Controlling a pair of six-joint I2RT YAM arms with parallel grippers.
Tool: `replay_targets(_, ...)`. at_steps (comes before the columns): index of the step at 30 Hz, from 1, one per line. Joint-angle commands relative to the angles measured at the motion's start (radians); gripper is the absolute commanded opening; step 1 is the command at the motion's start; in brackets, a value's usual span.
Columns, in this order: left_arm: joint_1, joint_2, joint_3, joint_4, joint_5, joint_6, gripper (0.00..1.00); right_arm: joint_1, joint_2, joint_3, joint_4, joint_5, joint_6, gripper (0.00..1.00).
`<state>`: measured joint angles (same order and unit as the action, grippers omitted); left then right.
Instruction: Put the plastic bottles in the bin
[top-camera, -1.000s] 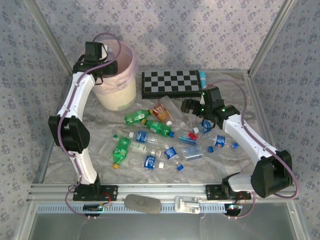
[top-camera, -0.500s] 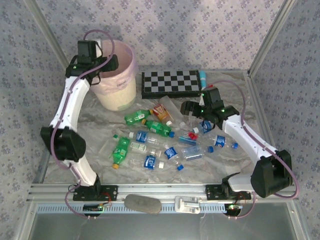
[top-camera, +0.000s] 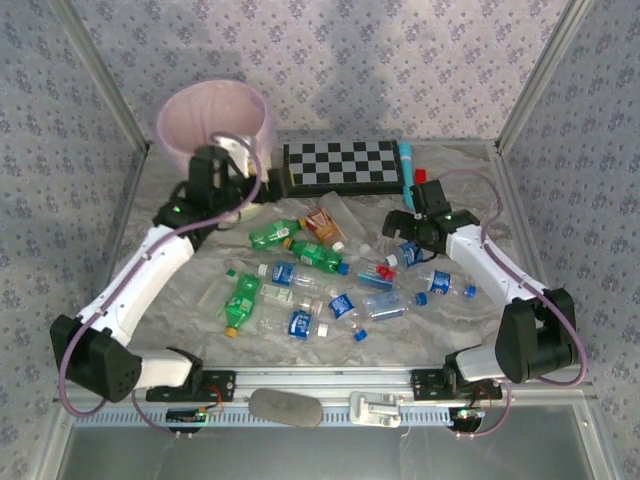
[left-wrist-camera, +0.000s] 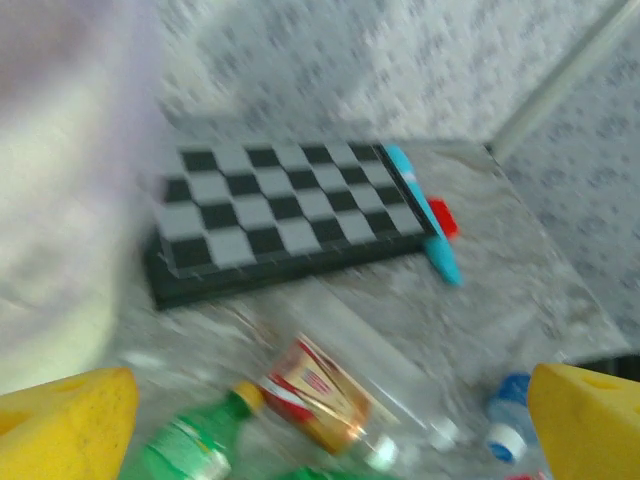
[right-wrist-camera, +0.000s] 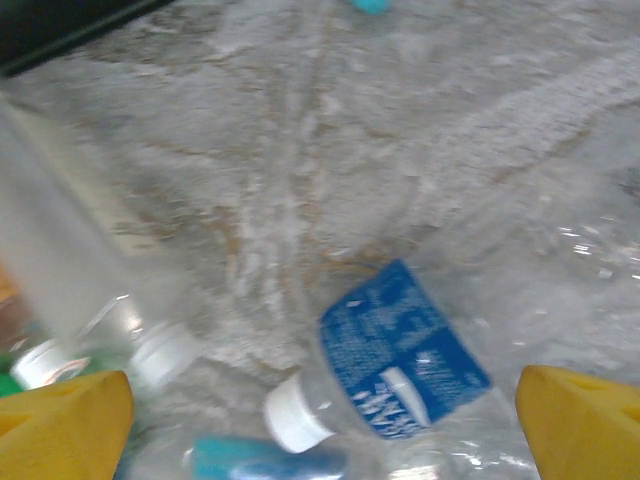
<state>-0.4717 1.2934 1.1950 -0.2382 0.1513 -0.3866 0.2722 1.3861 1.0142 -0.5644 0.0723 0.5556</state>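
1. My left gripper (left-wrist-camera: 325, 420) has its yellow fingers (left-wrist-camera: 60, 425) spread wide and empty; it hangs just near of the bin, above the far-left end of the scattered bottles
2. My right gripper (right-wrist-camera: 322, 425) is also spread wide and empty, low over a clear blue-labelled bottle (right-wrist-camera: 400, 365) lying on its side
3. The bin (top-camera: 200, 92) stands at the far left, pink liner at its rim; from the top camera I cannot make out what lies inside
4. The plastic bottles (top-camera: 283, 272) lie across the crinkled sheet (top-camera: 200, 270) mid-table, apart from the bin: 3 green ones (top-camera: 268, 236) toward the left, clear ones with blue labels toward the right and near side
5. A chessboard (top-camera: 343, 167) sits just right of the bin, with a teal marker (top-camera: 406, 163) and a red block (top-camera: 419, 177) at its right end
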Motion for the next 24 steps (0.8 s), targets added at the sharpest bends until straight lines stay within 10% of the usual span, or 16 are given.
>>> replay_targets(1, -0.080, -0.016, -0.095, 0.136, 0.003, -0.117, 0.99, -0.060, 0.010, -0.049, 0.016, 0.041, 0.084, 1.00)
replay_targets(7, -0.222, 0.061, -0.135, 0.127, -0.111, -0.130, 1.00, -0.215, 0.019, -0.162, 0.196, -0.127, 0.173, 1.00)
replay_targets(24, -0.233, 0.085, -0.160, 0.057, -0.200, -0.133, 1.00, -0.291, 0.244, -0.212, 0.506, -0.362, 0.377, 0.96)
